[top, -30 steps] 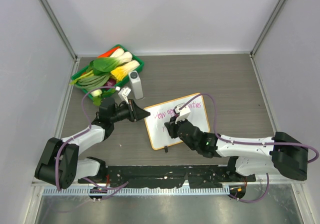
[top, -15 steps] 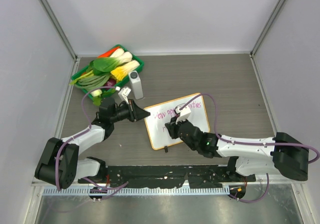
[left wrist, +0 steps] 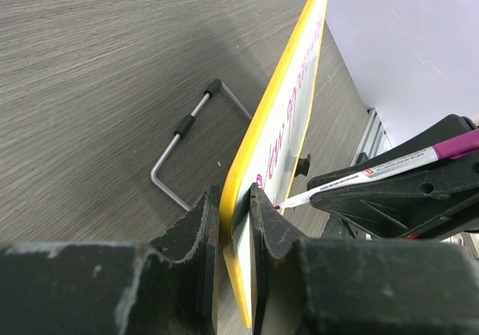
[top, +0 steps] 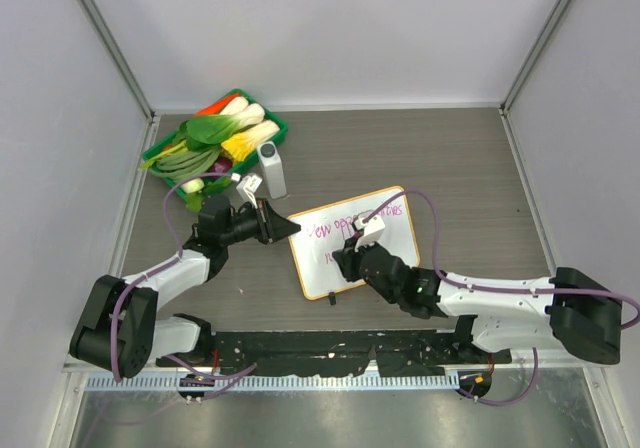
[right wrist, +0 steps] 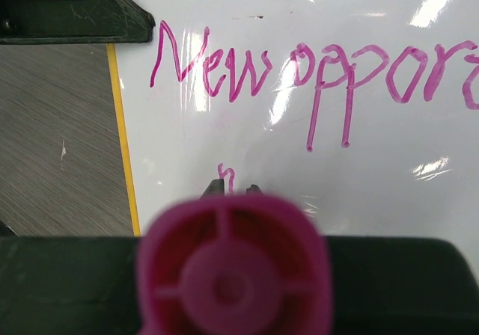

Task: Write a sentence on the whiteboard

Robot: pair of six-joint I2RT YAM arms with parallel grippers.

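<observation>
Tightly, left gripper (left wrist: 233,204) pinching whiteboard (left wrist: 288,118) edge, right gripper (top: 347,260) clamping marker (left wrist: 389,167)

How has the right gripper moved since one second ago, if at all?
Yes, slightly: the right gripper, with its marker, has shifted downward at the whiteboard, which has stayed put.

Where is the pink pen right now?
In the left wrist view the pink pen is on the right, held by the right gripper, its tip at the whiteboard just under the word New.
</observation>
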